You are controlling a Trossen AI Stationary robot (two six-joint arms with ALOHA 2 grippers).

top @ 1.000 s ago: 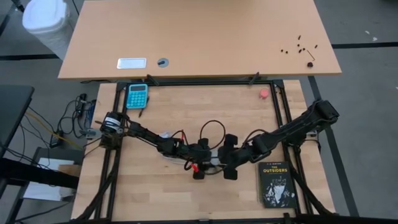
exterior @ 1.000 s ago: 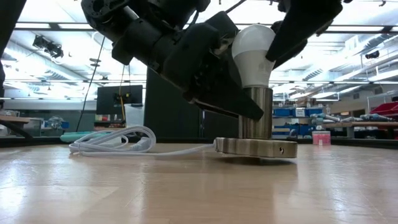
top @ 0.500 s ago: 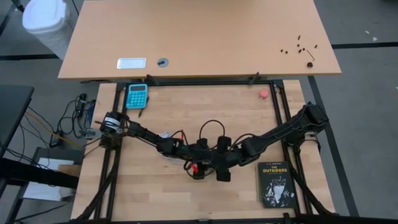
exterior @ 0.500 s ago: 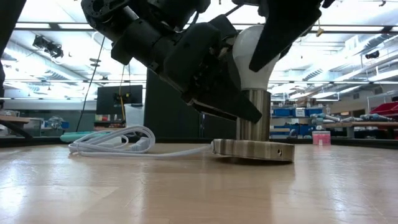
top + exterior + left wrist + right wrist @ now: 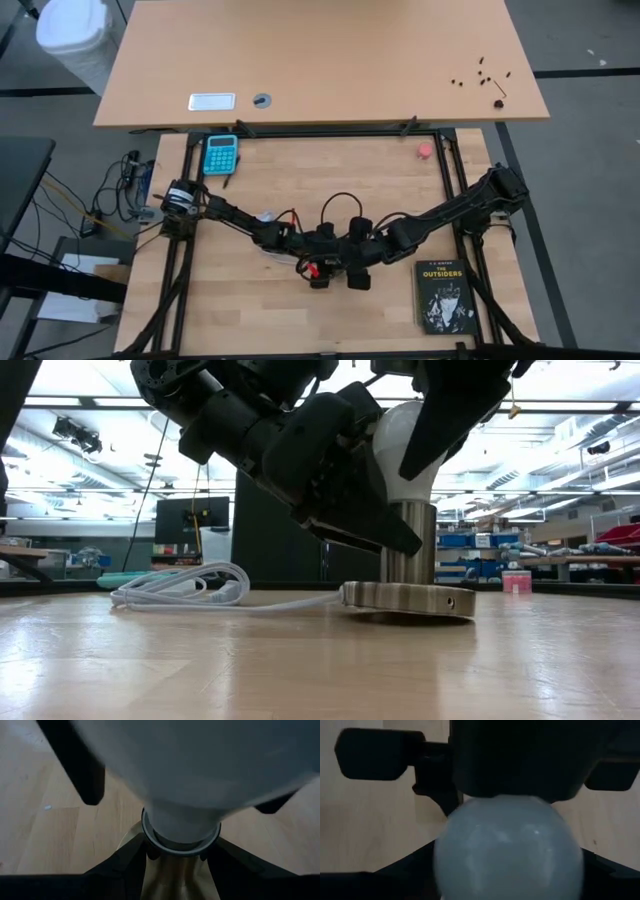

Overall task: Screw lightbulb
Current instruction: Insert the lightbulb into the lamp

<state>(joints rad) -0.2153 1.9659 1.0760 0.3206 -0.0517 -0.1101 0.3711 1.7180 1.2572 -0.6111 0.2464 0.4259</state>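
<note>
The white frosted lightbulb (image 5: 398, 448) stands upright, its base in the silvery socket cylinder (image 5: 410, 542), which rises from a round disc (image 5: 410, 598) lying flat on the wooden table. A white coiled cord (image 5: 180, 585) runs from the disc. My left gripper (image 5: 322, 252) is shut on the socket cylinder. My right gripper (image 5: 352, 268) is shut on the bulb's dome (image 5: 507, 845). In the high view both grippers hide the bulb and socket. My left gripper pinches the socket cylinder (image 5: 175, 880) between its two fingers (image 5: 127, 865), just below the cylinder's top rim (image 5: 180, 844). It comes in slanting down from the table's left. The disc rests flat on the table. My right gripper holds the bulb's round dome (image 5: 470, 835) between its two fingers (image 5: 402, 875), one on each side. It comes from above and from the table's right (image 5: 450, 410). The bulb stands upright in the socket.
A black book (image 5: 442, 295) lies near the front right. A blue calculator (image 5: 221, 153) lies at the far left and a small pink-red round object (image 5: 425, 150) at the far right. A second wooden tabletop (image 5: 320, 60) stands behind.
My right gripper has moved toward the table's left and come over the bulb, its finger now covering the bulb's right side in the low view. It is still moving slowly. The bulb stays upright in the socket.
</note>
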